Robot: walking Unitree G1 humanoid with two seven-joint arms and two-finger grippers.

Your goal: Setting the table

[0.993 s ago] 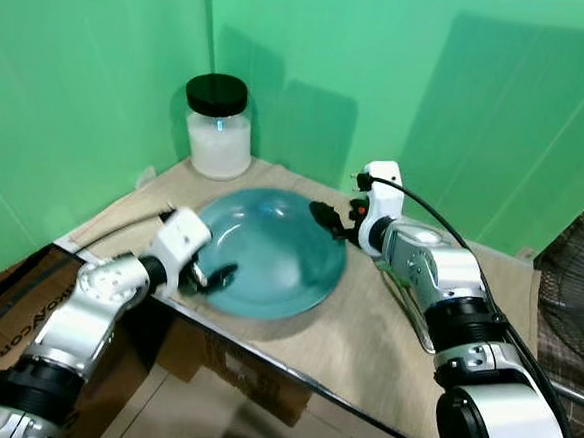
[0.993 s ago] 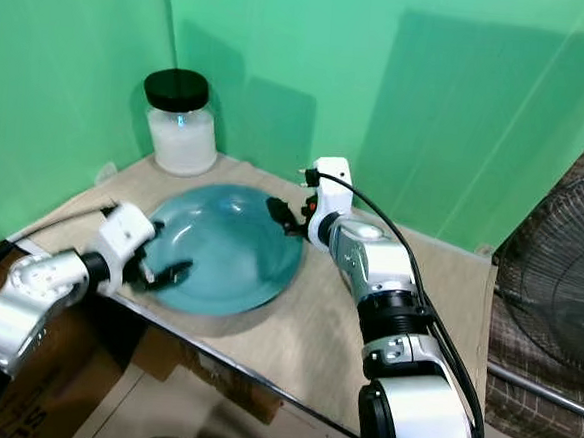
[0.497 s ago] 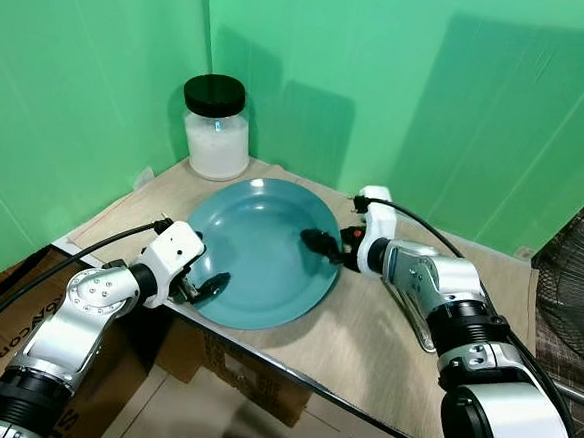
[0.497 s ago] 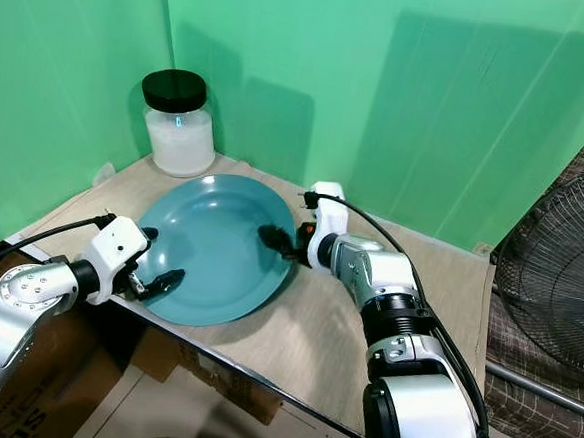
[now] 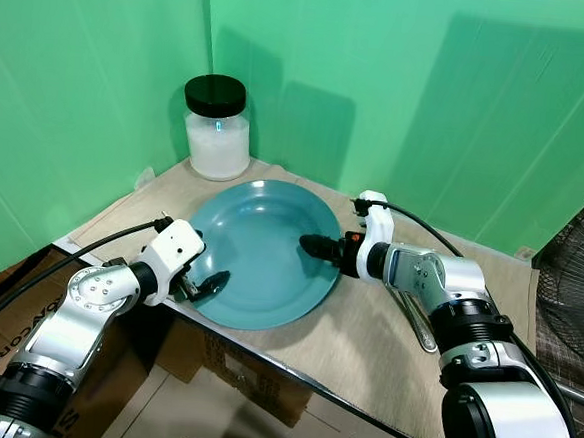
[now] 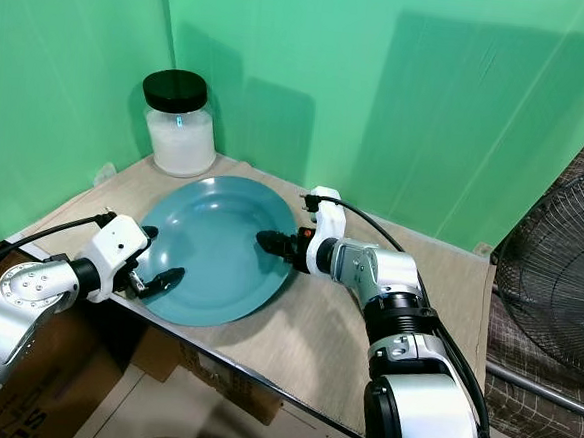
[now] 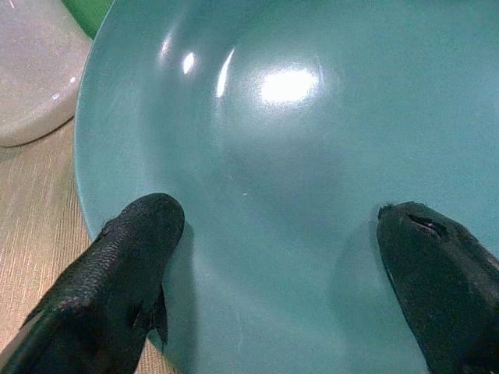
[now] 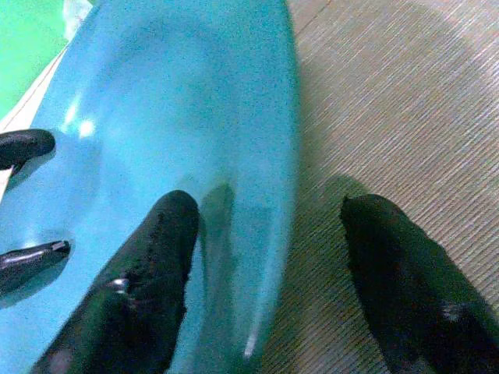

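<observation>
A teal plate [image 5: 259,262] lies on the wooden table [image 5: 363,354], close to its front edge. My left gripper [image 5: 205,281] is at the plate's near left rim and open; in the left wrist view both black fingers [image 7: 132,249] rest spread wide over the plate [image 7: 288,179]. My right gripper [image 5: 315,246] is at the plate's right rim, also open. In the right wrist view it straddles the rim [image 8: 281,187], one finger [image 8: 168,241] over the plate and the other above the table [image 8: 405,117].
A white jar with a black lid [image 5: 216,129] stands at the table's back left corner against the green wall. A silver utensil [image 5: 420,328] lies on the table beside my right arm. A fan [image 5: 579,269] stands at the right. Cardboard boxes [image 5: 212,364] sit under the table.
My right gripper has come down from the plate's far right rim to its right side, pointing inward. The left gripper has drawn back slightly toward the table's edge. The plate now lies flatter.
</observation>
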